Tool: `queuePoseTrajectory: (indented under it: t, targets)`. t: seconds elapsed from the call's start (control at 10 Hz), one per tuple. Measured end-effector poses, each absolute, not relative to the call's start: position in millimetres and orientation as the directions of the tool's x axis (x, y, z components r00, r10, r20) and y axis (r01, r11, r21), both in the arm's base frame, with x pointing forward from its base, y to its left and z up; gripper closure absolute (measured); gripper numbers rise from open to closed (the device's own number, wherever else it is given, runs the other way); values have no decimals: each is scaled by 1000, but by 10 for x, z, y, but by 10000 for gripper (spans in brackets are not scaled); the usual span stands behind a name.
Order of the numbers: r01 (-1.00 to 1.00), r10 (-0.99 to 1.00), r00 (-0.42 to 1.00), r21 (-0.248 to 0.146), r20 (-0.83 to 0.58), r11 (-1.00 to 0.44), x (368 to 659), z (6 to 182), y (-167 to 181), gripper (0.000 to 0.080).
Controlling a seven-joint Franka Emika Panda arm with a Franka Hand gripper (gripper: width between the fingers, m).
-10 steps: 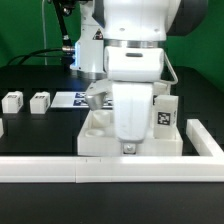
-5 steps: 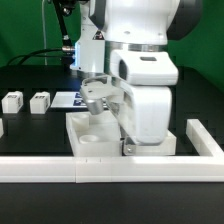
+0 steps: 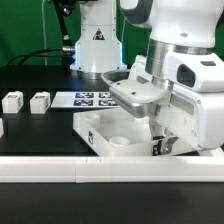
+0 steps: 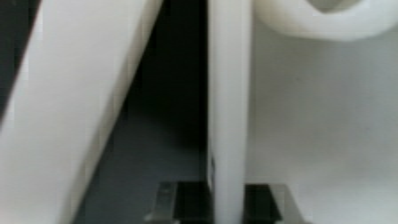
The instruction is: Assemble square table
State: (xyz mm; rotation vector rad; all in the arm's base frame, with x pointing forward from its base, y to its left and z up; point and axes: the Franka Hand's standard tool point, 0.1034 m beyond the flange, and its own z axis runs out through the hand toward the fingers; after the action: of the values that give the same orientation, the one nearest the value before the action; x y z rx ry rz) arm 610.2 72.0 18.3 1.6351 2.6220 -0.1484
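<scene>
Jaws are clenched on a thin upright wall of the square table (image 3: 103,127): in the wrist view the gripper (image 4: 222,199) has one of its dark fingers (image 4: 180,200) on each side of that white wall, with almost no gap left. Going from the big things to the small ones, the white arm (image 3: 185,60) fills the exterior view's right and bends down low over the work. The black table (image 3: 40,135) carries everything. The long white rail (image 3: 50,169) lies across the front. The square table sits just behind this rail, at the exterior view's right of centre, turned at an angle so that one corner points toward the rail; I cannot tell if it lies fully flat or is a little raised on the held side. Round sockets show on its upper face. The marker board (image 3: 85,99) lies behind it, and two legs (image 3: 12,101) stand close together at the exterior view's left. To my judgement the step is to turn and slide the slab into place against the rail. To do it well, the grip should stay firm, the slab should stay low and level, and the motion should be slow, so that the thin wall does not slip or twist between the pads before the slab rests square against the rail.
</scene>
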Motion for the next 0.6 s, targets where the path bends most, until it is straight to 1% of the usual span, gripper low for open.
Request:
queuePoseTrajectory:
  t: [0.1,0.3,0.4,0.6]
  targets:
    - [887,882,-462,-62,-89,458,6088,172,711,739]
    - [834,831,-551,-97,-73,544,6014,132,670,739]
    - [824,822,-565,-100,-71,558,6009,129,666,739]
    - [766,767,-640,-125,-51,631,5962,126,645,738]
